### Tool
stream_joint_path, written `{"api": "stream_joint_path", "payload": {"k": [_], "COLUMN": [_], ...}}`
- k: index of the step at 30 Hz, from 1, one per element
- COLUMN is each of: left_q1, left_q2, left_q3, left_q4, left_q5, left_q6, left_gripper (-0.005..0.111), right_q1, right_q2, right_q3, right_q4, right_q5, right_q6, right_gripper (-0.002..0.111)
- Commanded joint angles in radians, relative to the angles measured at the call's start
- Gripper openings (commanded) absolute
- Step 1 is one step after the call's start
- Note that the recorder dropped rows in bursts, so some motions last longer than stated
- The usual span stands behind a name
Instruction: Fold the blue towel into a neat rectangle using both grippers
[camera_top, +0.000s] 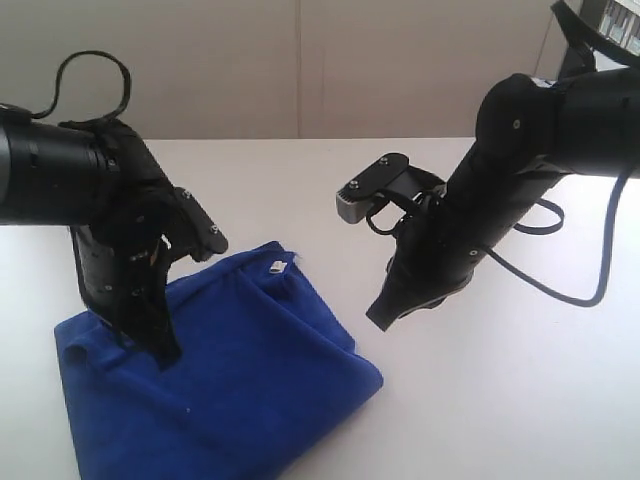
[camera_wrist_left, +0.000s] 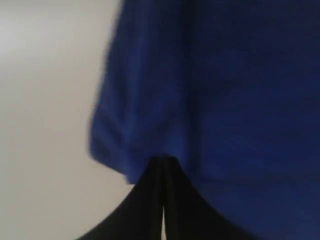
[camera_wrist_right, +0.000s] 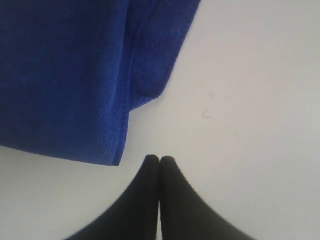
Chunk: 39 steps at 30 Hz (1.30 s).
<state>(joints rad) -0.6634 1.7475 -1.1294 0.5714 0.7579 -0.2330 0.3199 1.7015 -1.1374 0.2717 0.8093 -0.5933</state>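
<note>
The blue towel (camera_top: 240, 380) lies folded and somewhat rumpled on the white table at the lower left, its small white tag (camera_top: 277, 266) at the far edge. My left gripper (camera_top: 166, 356) is shut, its tips in the air above the towel's left part; no cloth shows between the fingers. In the left wrist view the closed tips (camera_wrist_left: 164, 160) sit at the edge of a fold of the towel (camera_wrist_left: 225, 100). My right gripper (camera_top: 379, 319) is shut and empty, hovering over bare table just right of the towel. In the right wrist view its tips (camera_wrist_right: 159, 160) sit near a towel (camera_wrist_right: 65, 75) corner.
The white table (camera_top: 500, 400) stretches bare to the right and behind the towel. A pale wall (camera_top: 300, 60) stands behind it. A black cable (camera_top: 560, 290) loops from the right arm over the table's right side.
</note>
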Motion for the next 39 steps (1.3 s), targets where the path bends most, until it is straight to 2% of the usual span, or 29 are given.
{"api": "stream_joint_path", "payload": {"k": [1,6,13,18,27,35,39], "left_q1": [0.001,0.003,0.003,0.003,0.034,0.034,0.034], "left_q2": [0.004,0.047,0.091,0.156,0.266,0.266,0.278], "left_q3": [0.034,0.11,0.151,0.149,0.026,-0.044,-0.099], "left_q4": [-0.225,-0.076,0.21,0.373,0.38,0.384,0.385], "left_q5": [0.033,-0.023,-0.205,-0.292,-0.343,-0.56,-0.527], "left_q6": [0.119,-0.017,-0.252,-0.295,-0.316,-0.286,-0.286], "left_gripper": [0.0,0.0,0.0,0.0,0.0,0.0,0.0], "right_q1": [-0.008,-0.008,-0.008,-0.008,-0.008,-0.008,-0.009], "right_q2": [-0.012,-0.012,-0.012,-0.012,-0.012,-0.012,-0.012], "right_q3": [-0.007,-0.007,-0.007,-0.007,-0.007,-0.007,-0.007], "right_q4": [0.016,0.02,0.027,0.027,0.027,0.027,0.046], "right_q5": [0.002,0.018,0.049,0.074,0.089,0.102,0.109], "right_q6": [-0.015,-0.015,-0.015,-0.015,-0.015,-0.016,-0.043], "right_gripper": [0.0,0.0,0.0,0.0,0.0,0.0,0.0]}}
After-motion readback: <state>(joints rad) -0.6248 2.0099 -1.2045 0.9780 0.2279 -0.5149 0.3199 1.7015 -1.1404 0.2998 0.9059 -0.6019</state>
